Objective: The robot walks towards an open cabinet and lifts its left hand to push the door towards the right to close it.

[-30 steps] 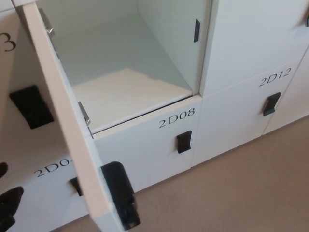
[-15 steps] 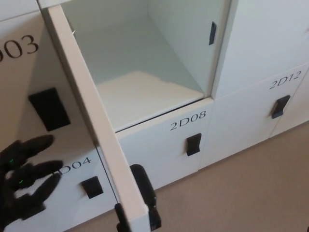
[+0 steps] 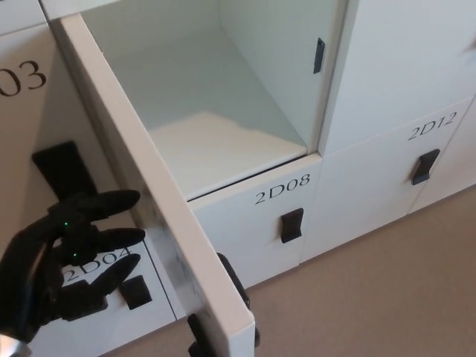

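Note:
A white cabinet door (image 3: 152, 197) stands wide open, seen nearly edge-on, hinged at the upper left of an empty white compartment (image 3: 223, 141). A black latch (image 3: 223, 312) sits at the door's near lower end. My left hand (image 3: 71, 256) is raised at the lower left, black fingers (image 3: 108, 202) spread apart and holding nothing. It sits just left of the door's outer face, fingertips close to it; contact cannot be judged. My right hand does not show.
Closed white lockers surround the open one: 2D08 (image 3: 282, 187) below it, 2D12 (image 3: 431, 126) at right, 2D04 (image 3: 97, 266) behind my hand, each with a black handle. A black strike plate (image 3: 320, 56) sits on the compartment's right wall. Beige carpet (image 3: 372, 297) covers the floor.
My left hand has risen from the bottom-left corner and moved right toward the door's outer face. The view has shifted slightly.

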Robot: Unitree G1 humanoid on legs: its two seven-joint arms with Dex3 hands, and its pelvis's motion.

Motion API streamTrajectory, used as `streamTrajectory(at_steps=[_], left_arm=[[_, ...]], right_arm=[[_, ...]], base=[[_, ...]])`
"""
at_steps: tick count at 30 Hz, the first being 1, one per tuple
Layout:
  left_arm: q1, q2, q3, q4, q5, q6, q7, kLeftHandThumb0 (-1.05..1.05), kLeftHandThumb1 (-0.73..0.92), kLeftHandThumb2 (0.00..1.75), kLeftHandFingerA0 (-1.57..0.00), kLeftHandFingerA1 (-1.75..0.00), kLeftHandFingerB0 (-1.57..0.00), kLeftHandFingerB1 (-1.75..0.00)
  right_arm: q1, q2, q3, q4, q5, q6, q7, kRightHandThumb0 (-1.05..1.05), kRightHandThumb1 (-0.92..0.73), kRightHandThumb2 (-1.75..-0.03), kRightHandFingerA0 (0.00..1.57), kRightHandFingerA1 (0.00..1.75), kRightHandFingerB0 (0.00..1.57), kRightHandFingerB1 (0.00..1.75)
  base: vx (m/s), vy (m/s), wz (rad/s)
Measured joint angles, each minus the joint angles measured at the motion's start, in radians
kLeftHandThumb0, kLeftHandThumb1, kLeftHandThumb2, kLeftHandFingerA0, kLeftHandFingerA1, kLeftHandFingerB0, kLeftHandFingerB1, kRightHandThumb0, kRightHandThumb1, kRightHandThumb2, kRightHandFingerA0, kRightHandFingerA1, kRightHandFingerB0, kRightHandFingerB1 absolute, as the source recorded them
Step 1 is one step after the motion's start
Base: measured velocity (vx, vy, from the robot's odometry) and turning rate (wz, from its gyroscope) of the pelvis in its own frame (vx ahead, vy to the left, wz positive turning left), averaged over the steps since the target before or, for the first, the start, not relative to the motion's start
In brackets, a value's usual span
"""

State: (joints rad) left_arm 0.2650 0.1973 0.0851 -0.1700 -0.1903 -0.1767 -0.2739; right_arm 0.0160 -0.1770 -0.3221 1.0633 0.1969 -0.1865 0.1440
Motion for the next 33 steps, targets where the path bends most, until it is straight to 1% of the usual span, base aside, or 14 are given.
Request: streamTrajectory(at_steps=[6, 12, 17, 18, 20, 21, 23, 24, 25, 26, 29, 30, 32, 33], left_arm=[[0.0, 0.002, -0.007, -0.007, 0.012, 0.013, 0.0, -0.28, 0.62, 0.58, -0.67, -0.51, -0.55, -0.49], [-0.026, 0.028, -0.087, -0.091, 0.053, 0.034, -0.002, -0.29, 0.59, 0.57, -0.74, -0.49, -0.64, -0.48], [-0.14, 0.043, -0.206, -0.146, 0.118, 0.053, -0.019, -0.33, 0.6, 0.56, -0.73, -0.46, -0.63, -0.43], [-0.193, 0.041, -0.241, -0.138, 0.139, 0.057, -0.024, -0.39, 0.6, 0.58, -0.74, -0.43, -0.63, -0.41], [-0.23, 0.039, -0.257, -0.125, 0.148, 0.061, -0.025, -0.39, 0.6, 0.58, -0.74, -0.43, -0.63, -0.41], [-0.28, 0.034, -0.276, -0.104, 0.159, 0.065, -0.026, -0.5, 0.61, 0.6, -0.69, -0.45, -0.58, -0.39], [-0.359, 0.024, -0.297, -0.06, 0.175, 0.072, -0.026, -0.5, 0.61, 0.6, -0.69, -0.45, -0.58, -0.39], [-0.406, 0.017, -0.308, -0.028, 0.182, 0.074, -0.027, -0.55, 0.51, 0.86, -0.57, -0.56, -0.4, -0.5], [-0.433, 0.011, -0.314, -0.007, 0.186, 0.075, -0.027, -0.55, 0.51, 0.86, -0.57, -0.56, -0.4, -0.5], [-0.456, 0.006, -0.319, 0.011, 0.189, 0.078, -0.027, -0.49, 0.64, 0.6, -0.52, -0.4, -0.4, -0.34], [-0.598, -0.015, -0.348, 0.136, 0.207, 0.089, -0.027, -0.49, 0.64, 0.6, -0.52, -0.4, -0.4, -0.34], [-0.633, -0.021, -0.354, 0.167, 0.212, 0.092, -0.027, -0.53, 0.65, 0.6, -0.45, -0.39, -0.33, -0.32], [-0.633, -0.021, -0.354, 0.167, 0.212, 0.092, -0.027, -0.53, 0.65, 0.6, -0.45, -0.39, -0.33, -0.32], [-0.703, -0.03, -0.363, 0.232, 0.222, 0.099, -0.026, -0.53, 0.65, 0.6, -0.45, -0.39, -0.33, -0.32]], right_arm=[[0.011, 0.0, 0.001, -0.001, 0.0, -0.004, 0.004, -0.09, -0.69, -0.59, 0.63, 0.56, 0.48, 0.48], [0.01, 0.0, 0.002, -0.002, 0.0, -0.004, 0.003, -0.08, -0.69, -0.59, 0.64, 0.56, 0.48, 0.47], [0.002, 0.002, 0.004, -0.005, 0.0, -0.004, 0.002, -0.1, -0.64, -0.58, 0.65, 0.55, 0.47, 0.47], [0.006, 0.003, 0.004, -0.006, 0.0, -0.004, 0.001, -0.1, -0.64, -0.58, 0.64, 0.56, 0.48, 0.47], [0.009, 0.004, 0.005, -0.008, 0.0, -0.004, 0.001, -0.1, -0.64, -0.58, 0.64, 0.56, 0.48, 0.47], [0.012, 0.006, 0.005, -0.01, 0.0, -0.004, 0.001, -0.1, -0.65, -0.58, 0.63, 0.55, 0.47, 0.46], [0.017, 0.01, 0.005, -0.014, 0.0, -0.005, 0.001, -0.1, -0.65, -0.58, 0.63, 0.55, 0.47, 0.46], [0.018, 0.012, 0.005, -0.015, 0.0, -0.005, 0.001, -0.1, -0.64, -0.58, 0.65, 0.56, 0.47, 0.46], [0.019, 0.014, 0.006, -0.016, 0.0, -0.005, 0.001, -0.1, -0.64, -0.58, 0.65, 0.56, 0.47, 0.46], [0.019, 0.015, 0.006, -0.017, 0.0, -0.005, 0.001, -0.11, -0.66, -0.58, 0.64, 0.56, 0.49, 0.47], [0.023, 0.021, 0.007, -0.03, 0.0, -0.005, 0.002, -0.11, -0.66, -0.58, 0.64, 0.56, 0.49, 0.47], [0.025, 0.022, 0.007, -0.034, 0.0, -0.005, 0.002, -0.11, -0.64, -0.58, 0.64, 0.56, 0.48, 0.47], [0.025, 0.022, 0.007, -0.034, 0.0, -0.005, 0.002, -0.11, -0.64, -0.58, 0.64, 0.56, 0.48, 0.47], [0.029, 0.026, 0.008, -0.047, 0.0, -0.005, 0.002, -0.11, -0.64, -0.58, 0.64, 0.56, 0.48, 0.47]], base=[[0.0, 0.0, 0.0], [0.0, -0.001, 0.01], [0.0, 0.0, 0.0], [0.0, 0.0, 0.0], [0.0, 0.0, 0.0], [0.0, 0.0, 0.0], [0.0, 0.0, 0.0], [0.0, 0.0, 0.0], [0.0, 0.0, 0.0], [0.0, 0.0, 0.0], [0.0, 0.0, 0.0], [0.0, 0.0, 0.0], [0.0, 0.0, 0.0], [0.0, 0.0, 0.0]])
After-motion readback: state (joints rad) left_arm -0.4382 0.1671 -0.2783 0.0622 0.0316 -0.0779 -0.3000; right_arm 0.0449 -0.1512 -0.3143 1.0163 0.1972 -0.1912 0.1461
